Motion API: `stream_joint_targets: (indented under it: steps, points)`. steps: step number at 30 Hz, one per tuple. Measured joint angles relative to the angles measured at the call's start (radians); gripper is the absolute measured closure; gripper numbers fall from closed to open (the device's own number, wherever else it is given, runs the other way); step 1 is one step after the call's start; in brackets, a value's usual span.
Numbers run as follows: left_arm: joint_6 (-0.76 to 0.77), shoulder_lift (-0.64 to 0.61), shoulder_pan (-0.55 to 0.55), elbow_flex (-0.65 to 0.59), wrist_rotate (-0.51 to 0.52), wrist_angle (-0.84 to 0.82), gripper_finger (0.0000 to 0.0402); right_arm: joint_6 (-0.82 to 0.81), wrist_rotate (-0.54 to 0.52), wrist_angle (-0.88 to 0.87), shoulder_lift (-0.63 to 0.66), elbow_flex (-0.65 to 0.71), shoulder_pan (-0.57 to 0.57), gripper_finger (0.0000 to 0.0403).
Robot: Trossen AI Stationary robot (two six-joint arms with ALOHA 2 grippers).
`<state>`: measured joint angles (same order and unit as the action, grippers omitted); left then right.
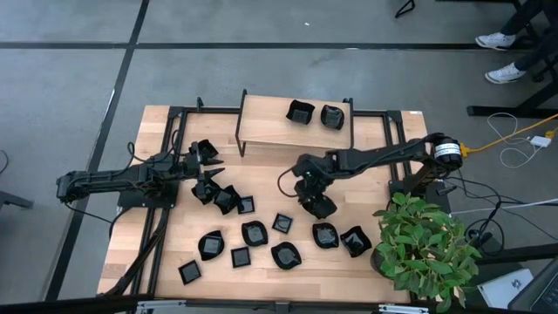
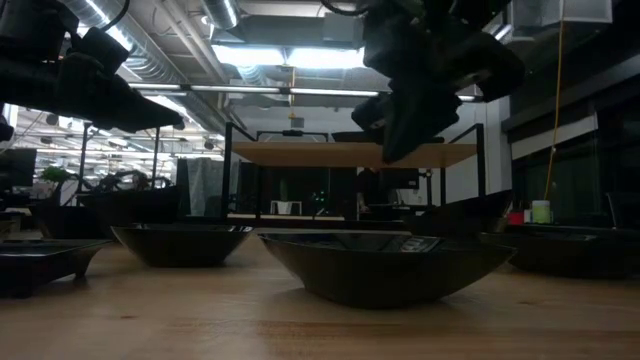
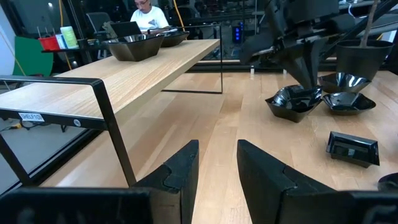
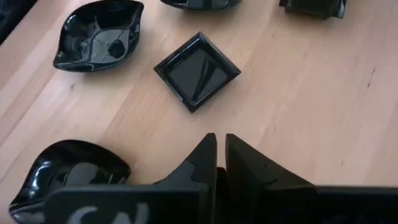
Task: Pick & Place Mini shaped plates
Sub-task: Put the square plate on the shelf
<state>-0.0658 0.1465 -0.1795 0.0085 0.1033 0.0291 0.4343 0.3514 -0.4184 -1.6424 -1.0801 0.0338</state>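
Several mini shaped plates, small glossy black dishes, lie scattered on the wooden table [image 1: 174, 253], each resting on its base. Two more plates [image 1: 301, 112] [image 1: 332, 116] stand on the raised shelf [image 1: 261, 118] at the far side. My right gripper [image 1: 319, 208] [image 4: 219, 155] hangs shut and slanting downward over the table's middle, holding nothing. Just beyond its tips lie a square plate [image 4: 198, 70] and a leaf-shaped plate [image 4: 99, 34]; a rounded plate [image 4: 68, 171] lies beside its fingers. My left gripper [image 1: 212, 160] [image 3: 217, 163] waits open at the left, pointing level across the table.
The shelf's black metal frame [image 3: 109, 115] stands close to my left gripper. A potted green plant [image 1: 427, 249] fills the near right corner. A cluster of plates [image 1: 222, 196] lies just beside my left gripper. A person [image 3: 146, 15] sits in the room beyond the shelf.
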Motion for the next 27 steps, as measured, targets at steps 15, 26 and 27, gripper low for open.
stream_joint_targets:
  steps: [15, 26, 27]
  points:
    - [0.000, 0.000, 0.000, 0.000, 0.000, 0.000, 0.0297, -0.026, -0.018, 0.115, 0.000, 0.019, -0.063, 0.0316]
    - [0.000, 0.000, 0.000, 0.000, 0.000, 0.000, 0.0297, 0.110, -0.068, 0.146, 0.000, 0.019, -0.100, 0.0253]
    - [0.000, 0.000, 0.000, 0.000, 0.000, 0.000, 0.0297, 0.126, -0.072, 0.152, 0.000, 0.019, -0.102, 0.0253]
